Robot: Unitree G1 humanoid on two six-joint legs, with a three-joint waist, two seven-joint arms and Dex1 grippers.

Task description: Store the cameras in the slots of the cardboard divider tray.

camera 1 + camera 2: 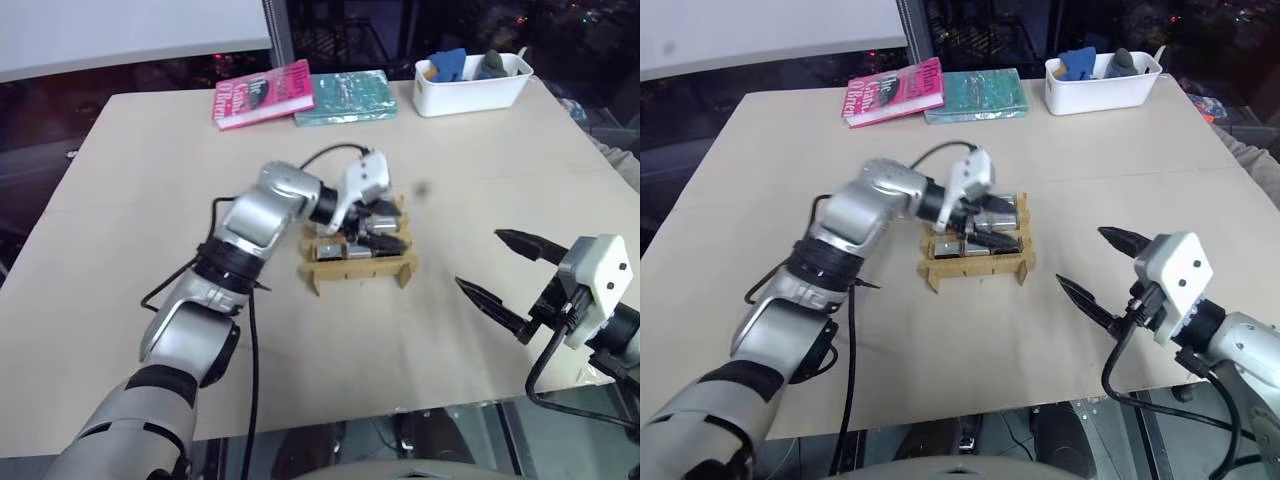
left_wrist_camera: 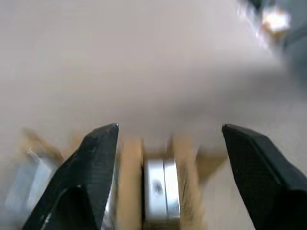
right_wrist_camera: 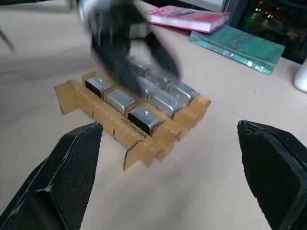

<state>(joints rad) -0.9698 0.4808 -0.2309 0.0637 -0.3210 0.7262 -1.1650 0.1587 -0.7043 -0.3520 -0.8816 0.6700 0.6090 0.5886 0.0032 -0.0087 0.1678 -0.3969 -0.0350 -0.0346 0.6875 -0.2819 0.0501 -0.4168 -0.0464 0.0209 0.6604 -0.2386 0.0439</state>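
The cardboard divider tray stands mid-table, its slots holding several silver-grey cameras. My left gripper hovers just over the tray's right side, open, with nothing between its fingers. In the left wrist view one camera sits in a slot below the spread fingers. My right gripper is open and empty, off to the right of the tray near the table's front edge, pointing toward it. The right wrist view shows the tray ahead with the left gripper blurred above it.
A pink book and a teal book lie at the table's far edge. A white bin with blue and grey items stands at the far right. A black cable trails along my left arm.
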